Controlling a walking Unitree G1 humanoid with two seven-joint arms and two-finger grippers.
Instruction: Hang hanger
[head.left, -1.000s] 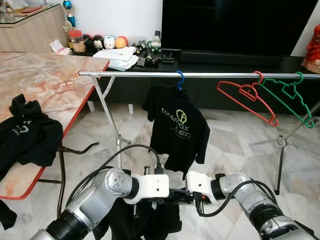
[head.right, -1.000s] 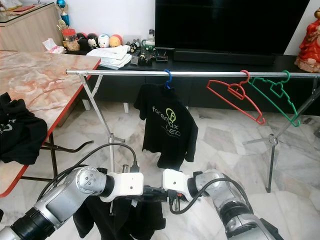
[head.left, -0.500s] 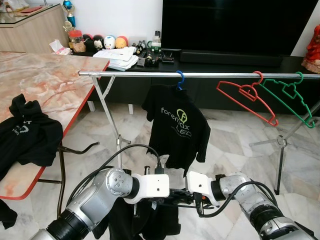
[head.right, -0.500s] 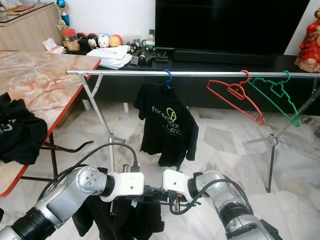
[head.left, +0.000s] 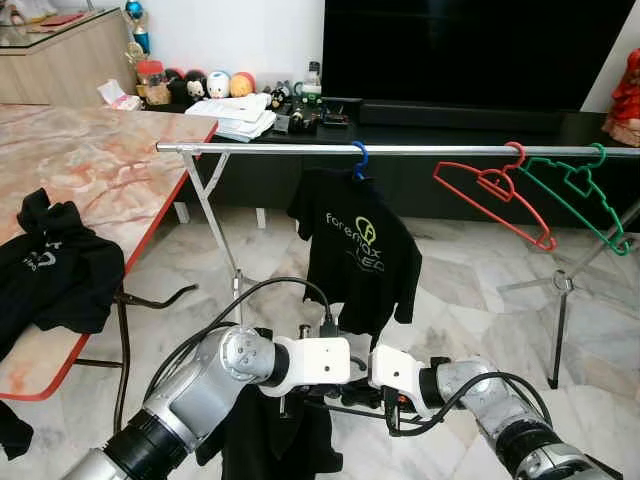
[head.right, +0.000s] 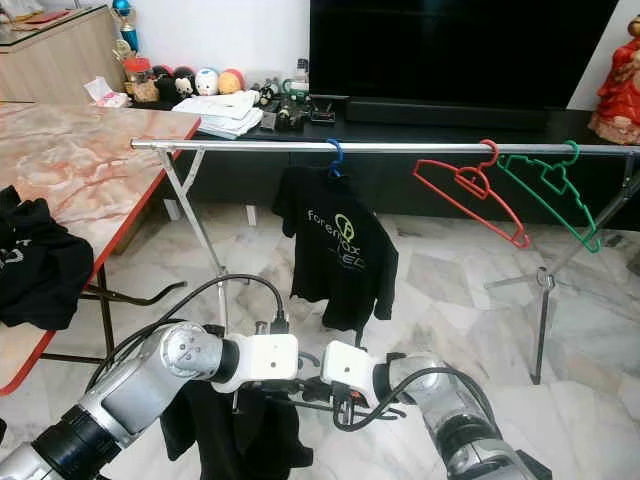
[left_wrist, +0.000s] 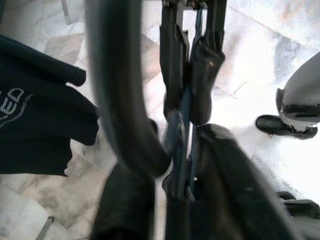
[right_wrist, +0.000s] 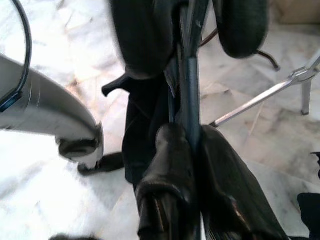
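Low in front of me my left gripper (head.left: 354, 398) and right gripper (head.left: 346, 403) meet tip to tip. Both are shut on a thin black hanger (right_wrist: 190, 95), seen between the black fingers (left_wrist: 170, 75) in the wrist views. A black garment (head.left: 268, 440) hangs from it below my left wrist. Ahead, above the grippers, runs the silver clothes rail (head.left: 430, 150). On it hang a black printed T-shirt (head.left: 362, 255) on a blue hanger, a red hanger (head.left: 495, 192) and a green hanger (head.left: 580, 192), both bare.
A marble-topped table (head.left: 95, 165) with a red edge stands at the left, with a black shirt (head.left: 50, 275) on it. The rail's crossed legs (head.left: 215, 225) stand left and right. A dark TV bench (head.left: 450, 115) with small items lines the back wall. Marble floor lies under the rail.
My left wrist has moved right, closer to the right wrist, and has risen a little. The garment stays in the same grip. The hung T-shirt has swung slightly.
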